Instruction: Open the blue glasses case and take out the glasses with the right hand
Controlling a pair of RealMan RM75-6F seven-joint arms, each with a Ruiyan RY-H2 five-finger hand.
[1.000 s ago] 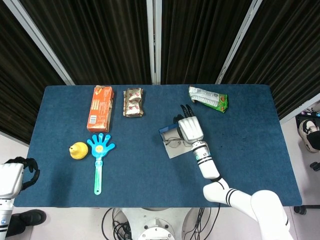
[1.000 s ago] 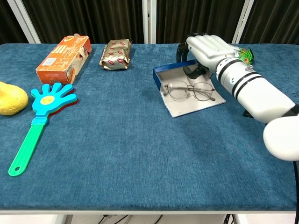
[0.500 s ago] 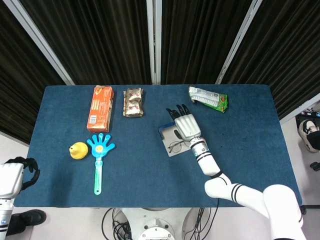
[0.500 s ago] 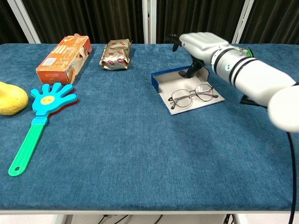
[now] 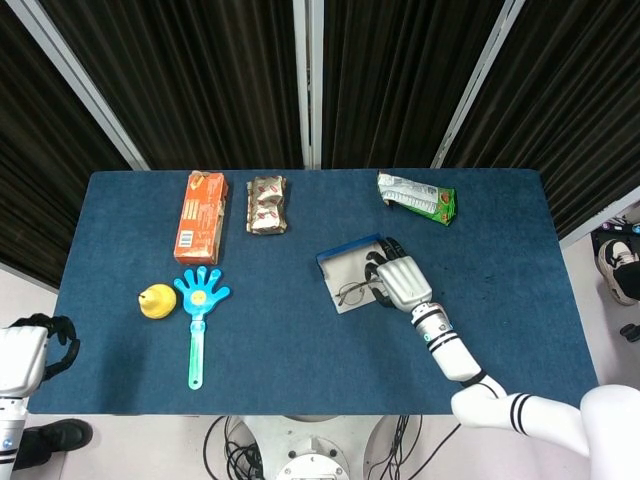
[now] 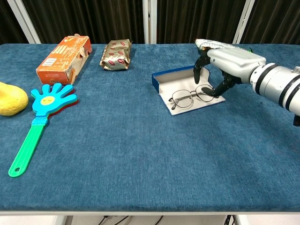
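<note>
Blue glasses case (image 6: 165,82) lying open just ahead of and below the right hand (image 6: 224,63), glasses (image 6: 191,97) resting on the pale lining under the down-curled fingertips (image 6: 216,90). Nothing grasped yet, digits spread and apparently touching or just above the near lens. Best to lower slowly, pinch the thin frame at the nearer rim or bridge, then lift straight up without dragging the light case. Left hand (image 5: 35,345) parked off the table edge, curled, holding nothing

right hand (image 6: 224,63): palm down, dark fingers (image 6: 197,74) curled downward and apart, gripping nothing | right forearm: stretches in from lower right | left hand (image 5: 30,352): low at left edge, fingers curled in, idle
</note>
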